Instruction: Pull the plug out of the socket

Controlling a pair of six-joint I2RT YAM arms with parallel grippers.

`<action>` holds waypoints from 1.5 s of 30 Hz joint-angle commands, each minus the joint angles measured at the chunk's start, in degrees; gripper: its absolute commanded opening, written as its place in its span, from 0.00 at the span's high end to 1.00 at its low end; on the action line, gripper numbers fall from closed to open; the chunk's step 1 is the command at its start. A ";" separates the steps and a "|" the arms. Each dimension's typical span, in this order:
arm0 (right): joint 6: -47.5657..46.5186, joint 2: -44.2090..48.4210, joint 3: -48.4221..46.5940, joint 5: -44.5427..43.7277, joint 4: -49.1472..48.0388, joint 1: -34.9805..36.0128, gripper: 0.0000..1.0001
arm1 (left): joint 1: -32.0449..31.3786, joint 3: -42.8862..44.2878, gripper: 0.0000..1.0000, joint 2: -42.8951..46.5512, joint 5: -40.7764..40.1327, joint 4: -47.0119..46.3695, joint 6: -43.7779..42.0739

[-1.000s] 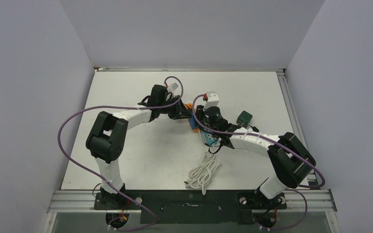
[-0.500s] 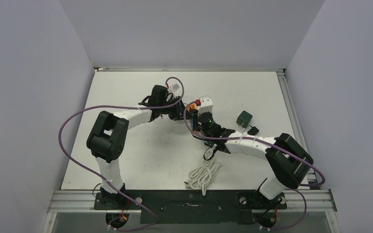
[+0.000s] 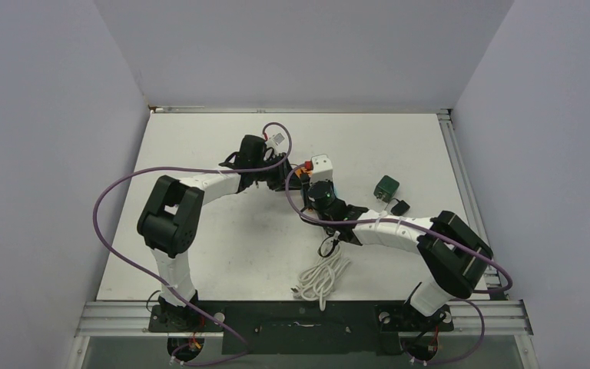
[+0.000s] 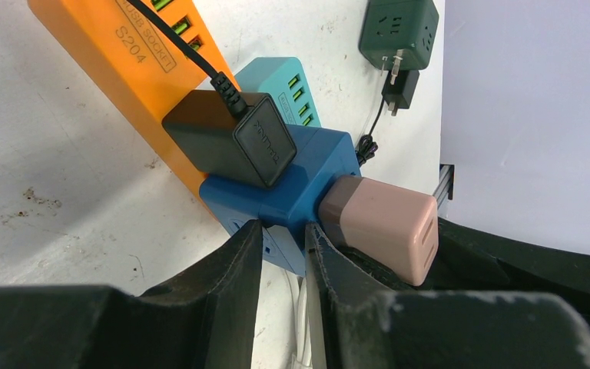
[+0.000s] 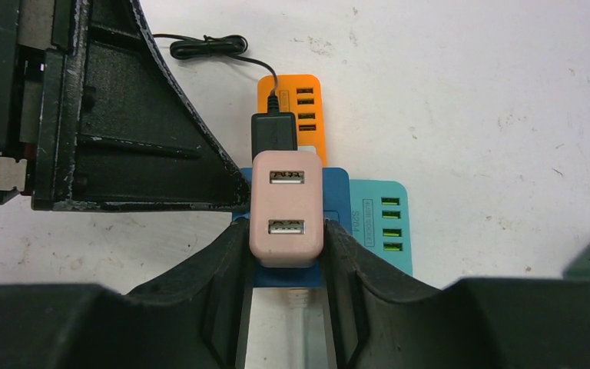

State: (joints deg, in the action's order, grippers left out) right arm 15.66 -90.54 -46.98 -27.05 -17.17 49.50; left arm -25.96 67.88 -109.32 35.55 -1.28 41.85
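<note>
Fingers [image 5: 227, 265] of the R gripper [image 5: 286, 231] are clamped on the pink plug [image 5: 336, 192], one each side, touching it w/ no gap. L gripper [image 4: 283, 246]: fingers [image 4: 234, 269] nearly together at the blue socket's lower edge, a sliver of blue showing in the gap. Can't tell if they pinch it or just sit in front of it. Rest of the scene, big to small: white table [image 3: 223, 246], both arms meeting mid-table. Orange and blue socket [image 4: 115, 69] lies flat, w/ a teal strip [image 4: 284, 81] just beside it. The plug sits on one end of the socket and looks fully seated, so I'd say the pull hasn't paid off yet. A black block [image 4: 230, 138] on a thin wire is plugged into the socket right against the plug. A green cube [image 4: 398, 31] sits well apart. What could go wrong: if the L isn't really pinning anything, the light socket prob. lifts or slides along w/ the plug instead of letting go. A tilted pull could jam the pins, or knock the black block and drag its wire. The teal strip is close enough to get shoved too.
</note>
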 commanded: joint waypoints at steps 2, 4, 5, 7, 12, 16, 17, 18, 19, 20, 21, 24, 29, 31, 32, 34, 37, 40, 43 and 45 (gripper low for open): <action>2.69 1.04 -0.30 3.98 -0.65 -2.11 0.95 | -1.29 -1.86 0.79 -3.97 -4.92 9.01 -2.88; 4.58 1.72 0.44 7.55 -1.33 -4.06 0.95 | -1.42 -1.72 0.79 -3.97 -5.03 9.18 -3.04; 5.67 2.03 0.96 9.56 -1.62 -5.40 0.95 | -1.46 -1.72 0.79 -3.97 -5.08 9.21 -3.08; 7.86 2.78 2.08 13.44 -2.67 -8.06 0.95 | -1.47 -1.68 0.79 -3.97 -5.14 9.25 -3.05; 9.40 3.44 3.23 16.53 -3.57 -10.51 0.95 | -1.49 -1.60 0.81 -4.06 -5.05 9.28 -3.08; 8.78 3.24 3.12 15.90 -3.37 -10.39 0.95 | -1.55 -1.55 0.81 -4.28 -4.96 9.36 -3.17; 8.65 3.26 3.12 15.62 -3.33 -10.34 0.95 | -1.55 -1.52 0.81 -4.32 -4.96 9.35 -3.17; 8.60 3.27 3.12 15.47 -3.29 -10.30 0.95 | -1.55 -1.50 0.81 -4.40 -4.96 9.37 -3.17; 8.46 3.27 3.12 15.17 -3.22 -10.23 0.95 | -1.55 -1.51 0.81 -4.48 -4.96 9.44 -3.17; 8.21 3.41 3.12 14.75 -3.16 -10.00 0.95 | -1.55 -1.47 0.81 -4.50 -4.96 9.45 -3.17; 7.96 3.47 3.12 14.33 -3.09 -9.79 0.95 | -1.55 -1.49 0.81 -4.57 -4.96 9.45 -3.20; 6.77 3.59 2.82 12.19 -2.71 -8.53 0.95 | -1.55 -1.49 0.81 -4.67 -4.96 9.48 -3.26; 3.90 3.48 1.80 6.90 -1.91 -4.92 0.95 | -1.62 -1.43 0.81 -4.68 -4.88 9.49 -3.21; 2.63 3.00 1.10 4.24 -1.61 -2.84 0.95 | -1.71 -1.41 0.81 -4.59 -4.88 9.54 -3.26; 1.98 2.62 0.69 3.20 -1.41 -2.35 0.95 | -1.73 -1.39 0.81 -4.48 -4.88 9.51 -3.24; 0.87 1.85 -0.07 1.20 -0.96 -0.64 0.95 | -1.81 -1.36 0.82 -4.50 -4.72 9.54 -3.26; -0.49 0.68 -0.94 -0.70 -0.51 0.79 0.95 | -1.82 -1.33 0.82 -4.58 -4.62 9.49 -3.20; -1.58 0.08 -1.38 -2.45 -0.51 1.96 0.95 | -1.89 -1.28 0.81 -4.59 -4.53 9.51 -3.17; -2.31 -0.23 -1.66 -3.93 -0.33 2.76 0.95 | -1.91 -1.31 0.81 -4.59 -4.52 9.45 -3.17; -2.56 -0.24 -1.71 -4.53 -0.32 3.02 0.95 | -1.91 -1.33 0.82 -4.59 -4.51 9.45 -3.17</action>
State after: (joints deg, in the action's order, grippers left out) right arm 14.57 -90.13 -46.37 -29.41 -17.17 50.59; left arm -26.61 68.49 -109.73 36.32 -0.71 41.85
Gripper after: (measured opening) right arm 0.327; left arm 0.192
